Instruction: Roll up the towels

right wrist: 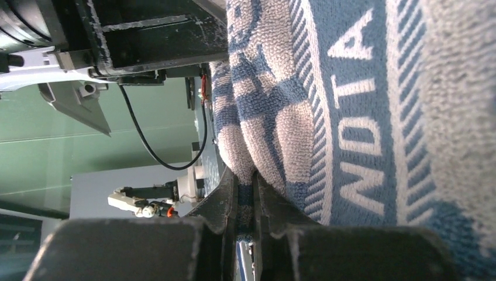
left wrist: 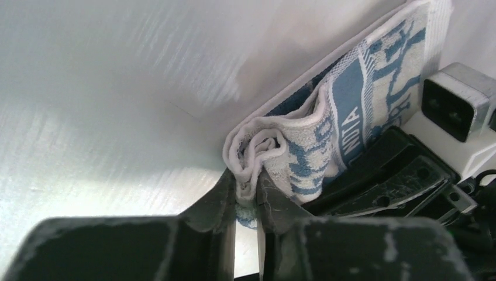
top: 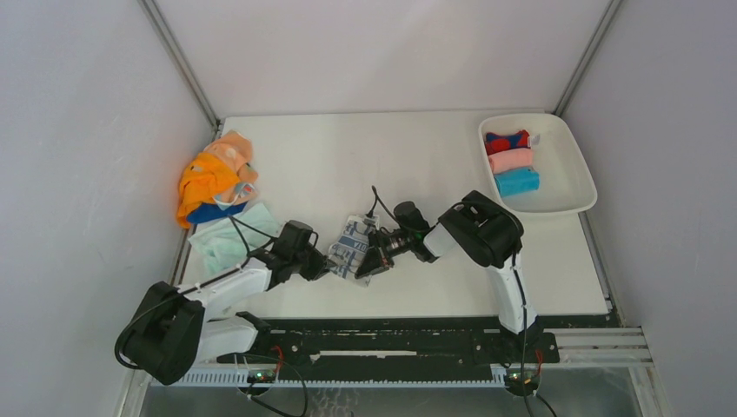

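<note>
A blue-and-white patterned towel [top: 351, 248] lies partly rolled at the table's front centre. My left gripper [top: 323, 264] is shut on its left end; in the left wrist view the fingers [left wrist: 225, 193] pinch the folded edge of the towel [left wrist: 327, 123]. My right gripper [top: 375, 258] is shut on its right end; in the right wrist view the towel [right wrist: 351, 117] fills the right half of the frame and its fold sits between the fingertips [right wrist: 228, 193]. The two grippers face each other with the towel between them.
A white tray [top: 574, 174] at the back right holds three rolled towels: red-and-blue [top: 507, 141], pink [top: 511, 161] and blue [top: 517, 182]. A pile of unrolled towels, orange [top: 209, 178] and pale green [top: 228, 239], lies at the left edge.
</note>
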`<state>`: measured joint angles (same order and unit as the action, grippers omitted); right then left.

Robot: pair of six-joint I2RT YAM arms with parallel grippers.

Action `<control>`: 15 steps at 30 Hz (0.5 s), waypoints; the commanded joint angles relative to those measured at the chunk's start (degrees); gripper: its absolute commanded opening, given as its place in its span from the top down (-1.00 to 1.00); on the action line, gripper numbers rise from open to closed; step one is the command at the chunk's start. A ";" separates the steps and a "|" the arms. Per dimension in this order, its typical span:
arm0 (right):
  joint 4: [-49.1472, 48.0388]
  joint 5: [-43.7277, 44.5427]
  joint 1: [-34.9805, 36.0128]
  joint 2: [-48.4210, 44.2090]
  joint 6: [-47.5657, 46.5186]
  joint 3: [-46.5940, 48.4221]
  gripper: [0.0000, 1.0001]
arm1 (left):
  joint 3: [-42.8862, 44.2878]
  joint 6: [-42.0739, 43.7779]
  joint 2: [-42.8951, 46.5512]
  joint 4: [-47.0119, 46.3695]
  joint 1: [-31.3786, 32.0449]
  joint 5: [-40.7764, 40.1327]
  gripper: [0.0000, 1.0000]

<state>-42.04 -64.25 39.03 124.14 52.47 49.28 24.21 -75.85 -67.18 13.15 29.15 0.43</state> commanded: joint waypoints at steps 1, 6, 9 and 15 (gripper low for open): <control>11.73 3.67 0.20 -4.16 -10.19 0.35 0.85 | 2.67 2.81 0.14 1.46 0.30 -1.22 0.81; 29.61 11.23 2.70 -15.77 -26.52 2.18 0.51 | 5.64 4.91 0.59 9.59 0.29 -1.32 1.00; 37.76 19.40 5.55 -23.13 -35.60 2.81 0.27 | 6.63 5.32 1.52 12.92 0.30 -1.28 1.00; 47.11 41.26 14.68 -32.67 -48.88 4.16 -0.07 | 9.87 8.52 2.46 20.89 -0.40 -2.13 1.00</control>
<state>-4.08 -39.64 48.25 96.23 17.17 51.37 29.74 -71.05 -66.22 26.70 29.45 0.08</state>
